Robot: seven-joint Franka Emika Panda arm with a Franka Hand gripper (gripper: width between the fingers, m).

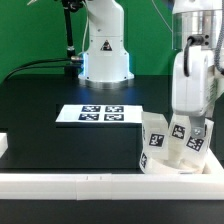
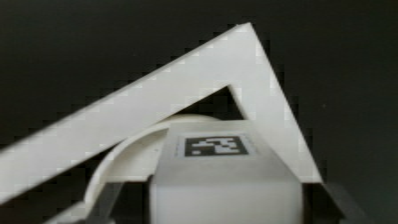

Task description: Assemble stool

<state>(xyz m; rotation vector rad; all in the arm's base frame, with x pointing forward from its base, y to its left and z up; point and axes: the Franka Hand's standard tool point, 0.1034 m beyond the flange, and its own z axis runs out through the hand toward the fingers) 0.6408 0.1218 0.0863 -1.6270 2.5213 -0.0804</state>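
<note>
The arm stands over the stool (image 1: pixel 172 148) at the exterior view's right, hard against the white border rail (image 1: pixel 80 184) at the bench's (image 1: pixel 50 100) near edge. The pincer (image 1: pixel 189 128) reaches straight down among the tagged legs (image 1: pixel 154 133), which stand tilted, splayed at angles. Its jaws are drawn close together, seemingly clamped on one leg (image 2: pixel 217 150), though the wrist view is too cramped to be sure. The round seat (image 2: pixel 107 165) lies directly below. The marker board (image 1: pixel 98 115) lies apart.
</note>
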